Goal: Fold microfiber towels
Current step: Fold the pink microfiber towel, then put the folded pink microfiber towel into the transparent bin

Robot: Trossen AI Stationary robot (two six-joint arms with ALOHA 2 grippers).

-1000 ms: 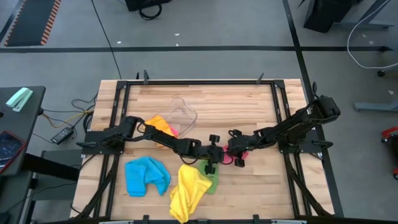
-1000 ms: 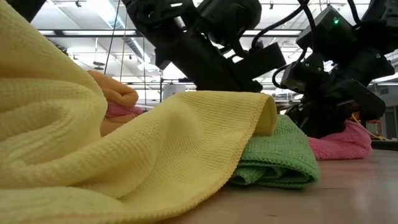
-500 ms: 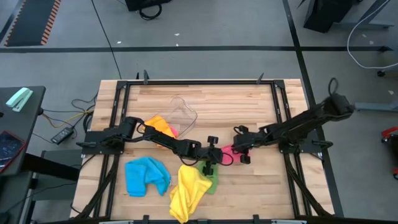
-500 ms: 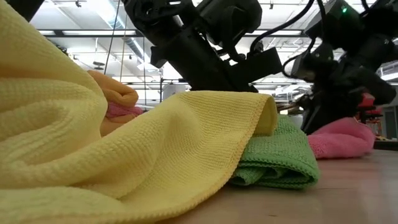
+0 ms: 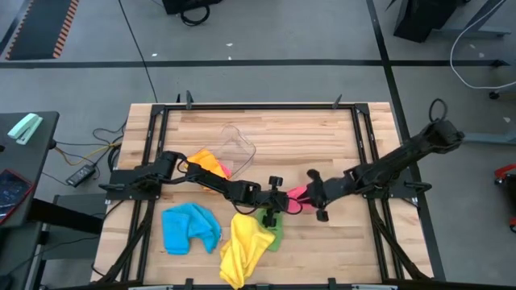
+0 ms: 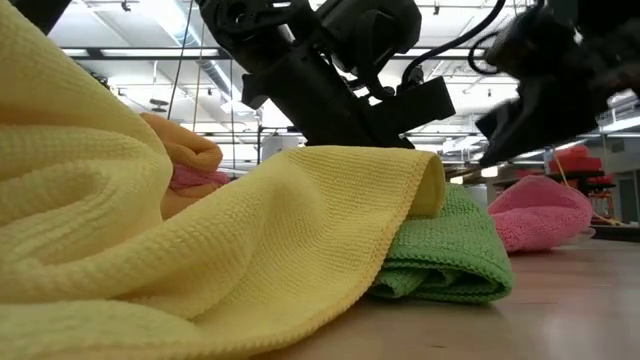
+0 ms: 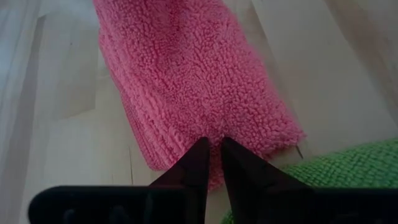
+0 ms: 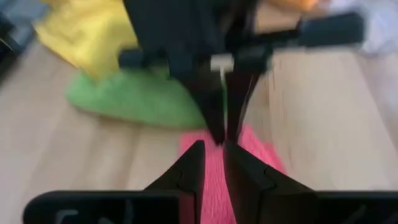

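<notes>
The pink towel (image 5: 296,194) lies just right of centre in the high view, on the worktop (image 5: 322,141), with the green towel (image 5: 274,234) just below and left of it and the yellow towel (image 5: 242,246) draped over the green one's left side. The left claw (image 7: 211,152) has its fingers nearly closed and pinches the near edge of the pink towel, as the left wrist view shows at lower centre. The right claw (image 8: 211,155) sits just right of the pink towel, its fingers also close together; they appear to hold nothing, the cloth lying beyond their tips. To complete this fold well, keep the left pinch low and steady as an anchor, then bring the right claw onto the free edge and take only the top layer. Draw the fold flat and avoid dragging the green towel. The blue towel (image 5: 191,227) at lower left and the orange towel (image 5: 211,163) beside the clear tub (image 5: 235,145) remain unfolded.
</notes>
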